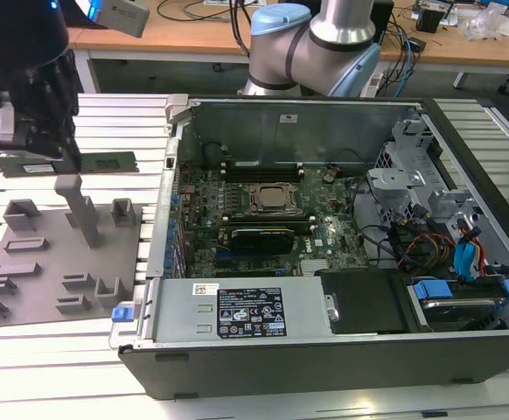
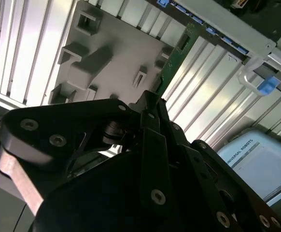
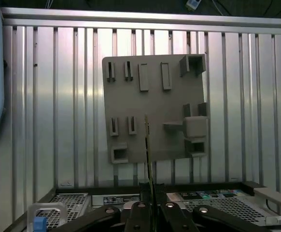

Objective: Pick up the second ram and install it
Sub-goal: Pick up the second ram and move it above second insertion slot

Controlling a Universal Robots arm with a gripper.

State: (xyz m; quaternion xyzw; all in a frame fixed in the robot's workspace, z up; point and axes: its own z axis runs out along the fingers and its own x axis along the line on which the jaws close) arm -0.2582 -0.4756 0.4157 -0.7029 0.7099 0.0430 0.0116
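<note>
Hanging over the tray (image 1: 49,258), jaws pinching the second ram (image 1: 106,161).

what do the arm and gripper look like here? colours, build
The arm has silver-grey tube sections and light blue joint caps. The gripper is matte black, built from flat linkage bars pinned with round silver screws.
</note>
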